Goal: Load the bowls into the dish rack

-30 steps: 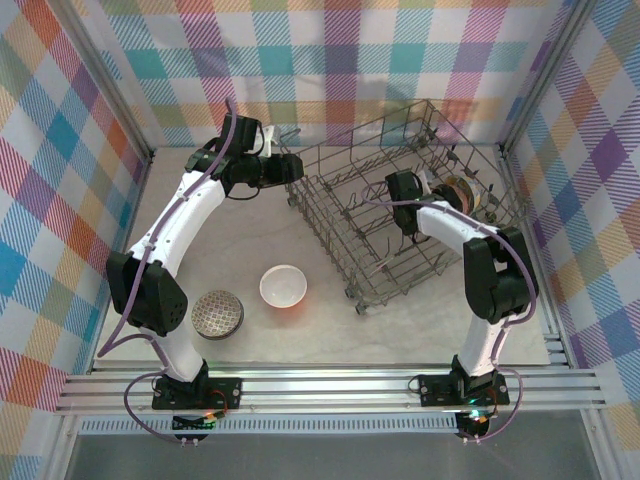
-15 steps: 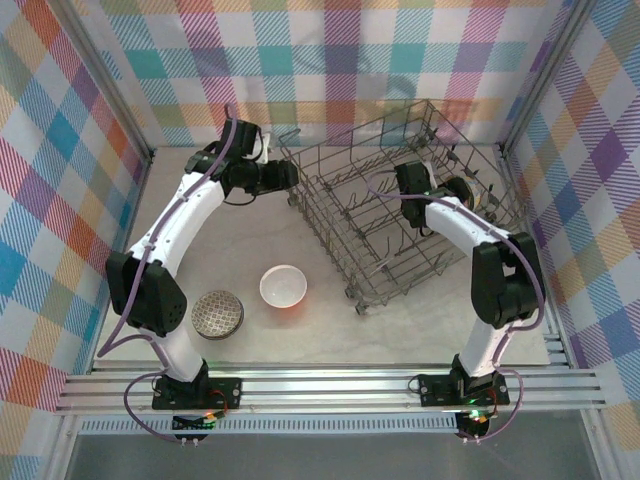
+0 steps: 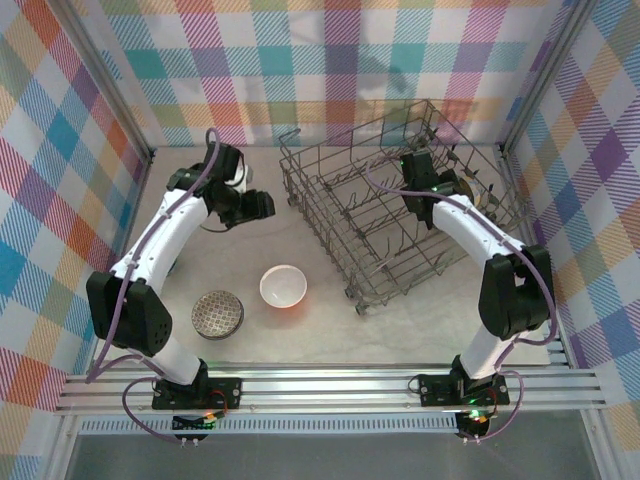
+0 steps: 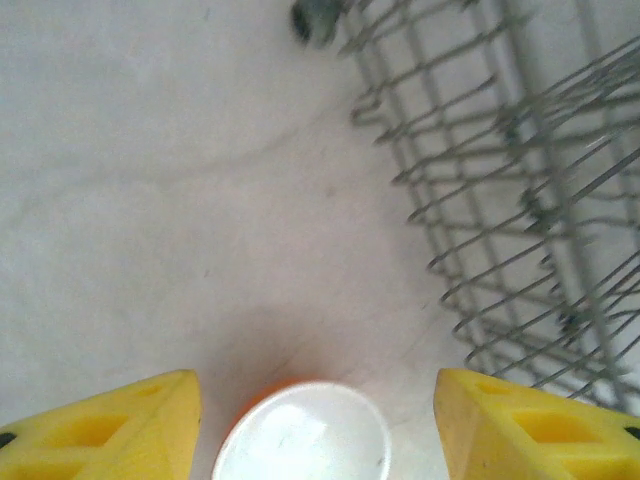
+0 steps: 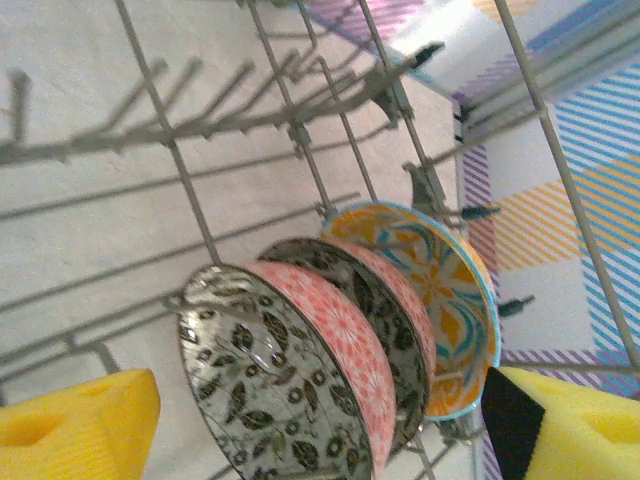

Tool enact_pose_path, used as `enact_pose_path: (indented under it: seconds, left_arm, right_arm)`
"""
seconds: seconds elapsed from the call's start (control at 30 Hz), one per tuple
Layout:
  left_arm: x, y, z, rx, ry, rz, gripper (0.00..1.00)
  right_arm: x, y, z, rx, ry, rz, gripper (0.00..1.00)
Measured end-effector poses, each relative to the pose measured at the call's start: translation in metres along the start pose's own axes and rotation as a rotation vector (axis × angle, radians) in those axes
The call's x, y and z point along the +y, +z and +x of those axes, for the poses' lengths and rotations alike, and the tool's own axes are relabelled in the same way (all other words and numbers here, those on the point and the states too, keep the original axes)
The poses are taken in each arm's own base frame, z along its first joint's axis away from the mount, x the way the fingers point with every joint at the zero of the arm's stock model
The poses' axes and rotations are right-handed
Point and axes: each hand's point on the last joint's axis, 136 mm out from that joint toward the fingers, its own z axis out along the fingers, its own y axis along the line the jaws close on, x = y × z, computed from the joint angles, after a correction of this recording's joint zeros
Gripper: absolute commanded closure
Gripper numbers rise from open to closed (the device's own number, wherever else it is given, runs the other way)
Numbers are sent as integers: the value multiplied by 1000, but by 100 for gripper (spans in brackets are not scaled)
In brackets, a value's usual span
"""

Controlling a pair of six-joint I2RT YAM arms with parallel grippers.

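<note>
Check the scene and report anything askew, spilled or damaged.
The dish rack sits turned at an angle to the table edges. Its three bowls stand on edge in a tidy row. Nothing looks spilled or broken.

Left arm: swung back off the left corner of the dish rack [image 3: 330, 215]. Left gripper [image 4: 318, 425] is now out over the table, well clear of the wire, with its elbow shifted further left.

Right arm: stretched toward the rack's far side, forearm straighter. Right gripper [image 5: 320, 425] was only part open a second ago. Its jaws now stand wide, facing the bowls [image 5: 300, 350] lined up on edge among the tines.
</note>
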Motion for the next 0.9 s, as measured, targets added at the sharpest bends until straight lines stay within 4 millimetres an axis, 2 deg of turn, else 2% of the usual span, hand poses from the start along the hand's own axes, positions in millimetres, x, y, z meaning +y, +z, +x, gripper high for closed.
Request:
enact_pose_path:
  seconds: [0.17,0.37,0.63,0.9]
  left_arm:
    - [28,25,47,156,-37,-77,38]
    - [41,41,84,270,-52,-103,41]
    - [42,66,109,380,-5,-138,45]
    - [42,85,130,481,39,-165,53]
  right_arm:
    - [0,-12,-28,-74,61,-66,15]
    - [3,-22,-44,-122,102,-126,16]
    - [7,-26,-49,-136,123,-167,16]
    - [4,-32,-47,-140,132,-171,16]
